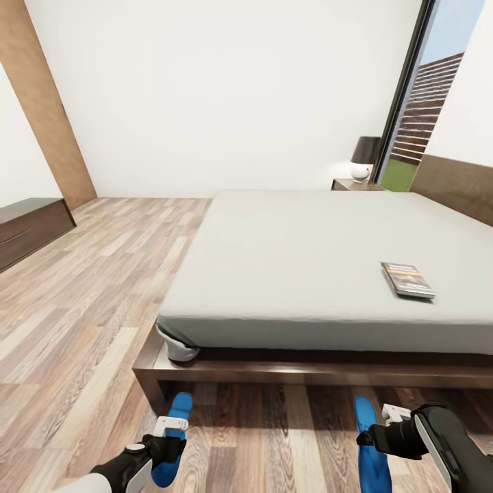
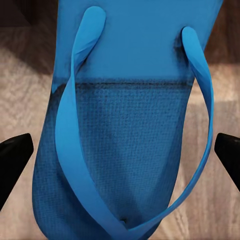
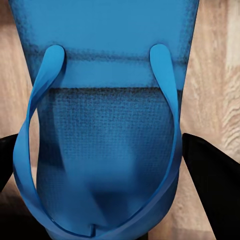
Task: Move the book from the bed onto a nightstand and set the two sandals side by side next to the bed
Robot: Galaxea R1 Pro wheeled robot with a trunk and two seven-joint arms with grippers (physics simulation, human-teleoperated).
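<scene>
Left gripper (image 1: 169, 438) straddles the left sandal (image 1: 172, 438), jaws spread clear of its sides. Right gripper (image 1: 383, 428) straddles the right sandal (image 1: 370, 445), contact undeterminable. Both sandals lie well apart before the bed (image 1: 308, 370). Book (image 1: 407, 279) lies on the mattress.

Both sandals (image 1: 174, 428) (image 1: 370, 445) are bright blue with a fine dotted texture on the footbed. The mattress (image 1: 308, 260) is plain pale grey on a dark-brown bed frame (image 1: 308, 373). The book (image 1: 407, 279) is greyish-white with an orange band. The floor (image 1: 75, 322) shows mixed brown planks; the walls (image 1: 226, 96) are white.
</scene>
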